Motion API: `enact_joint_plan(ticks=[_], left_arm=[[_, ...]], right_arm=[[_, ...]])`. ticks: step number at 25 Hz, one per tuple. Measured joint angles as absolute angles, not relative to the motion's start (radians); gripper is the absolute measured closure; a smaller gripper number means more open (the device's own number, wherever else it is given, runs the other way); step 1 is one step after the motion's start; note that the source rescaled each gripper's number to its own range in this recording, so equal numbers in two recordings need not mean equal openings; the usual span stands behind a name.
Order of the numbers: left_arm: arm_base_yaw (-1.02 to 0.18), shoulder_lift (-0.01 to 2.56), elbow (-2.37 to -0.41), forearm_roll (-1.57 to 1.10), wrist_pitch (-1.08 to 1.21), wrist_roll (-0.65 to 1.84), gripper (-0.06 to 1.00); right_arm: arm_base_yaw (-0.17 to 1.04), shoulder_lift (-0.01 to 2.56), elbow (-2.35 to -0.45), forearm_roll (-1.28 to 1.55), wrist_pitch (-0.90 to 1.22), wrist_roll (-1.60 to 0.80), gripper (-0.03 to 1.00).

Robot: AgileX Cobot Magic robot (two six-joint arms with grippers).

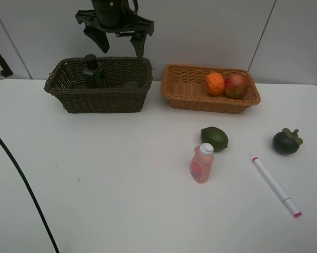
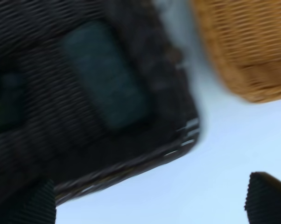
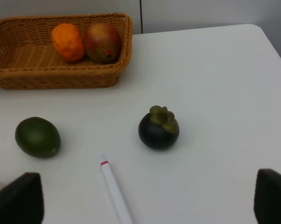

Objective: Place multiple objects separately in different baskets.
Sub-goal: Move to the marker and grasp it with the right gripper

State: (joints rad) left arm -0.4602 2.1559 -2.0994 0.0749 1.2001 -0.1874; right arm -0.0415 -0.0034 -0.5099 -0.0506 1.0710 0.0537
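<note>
The dark brown basket [image 1: 103, 100] stands at the back left and holds the dark green pump bottle [image 1: 93, 73] and a dark eraser block [image 2: 105, 74]. My left gripper [image 1: 116, 42] hangs open and empty above it, and the left wrist view [image 2: 150, 205] is blurred. The tan basket [image 1: 211, 104] holds the orange [image 1: 215, 83] and the mango [image 1: 236, 85]. On the table lie the lime [image 1: 214, 138], the pink bottle [image 1: 202, 164], the mangosteen [image 1: 286, 141] and the marker [image 1: 276, 185]. My right gripper [image 3: 145, 200] is open and empty, back from the mangosteen [image 3: 159, 128], the marker [image 3: 115, 186] and the lime [image 3: 38, 136].
A black cable [image 1: 21, 179] runs across the table's left side. The grey wall stands right behind both baskets. The tan basket [image 3: 61, 77] with the orange [image 3: 68, 42] and mango [image 3: 102, 42] shows beyond the lime in the right wrist view. The tan basket [image 2: 243, 46] also shows beside the dark one [image 2: 131, 158].
</note>
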Motion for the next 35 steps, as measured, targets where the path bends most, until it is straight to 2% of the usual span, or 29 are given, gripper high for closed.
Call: enact_joint_plan(ticks=[7, 14, 24, 35], left_arm=[[-0.286, 1.849, -1.666, 0.095, 1.198, -0.233, -0.06], [-0.150, 1.436, -1.232, 0.095, 1.198, -0.295, -0.06], [-0.147, 0.822, -0.805, 0.013, 1.202, -0.276, -0.06], [-0.147, 0.133, -0.559, 0.008, 1.199, -0.057, -0.06]], right_arm=[[-0.041, -0.003, -0.510, -0.051, 1.071, 0.054, -0.03], [-0.041, -0.003, -0.510, -0.051, 1.071, 0.054, -0.03], [-0.041, -0.003, -0.510, -0.050, 1.071, 0.054, -0.03], [-0.041, -0.003, -0.510, -0.050, 1.071, 0.054, -0.03]])
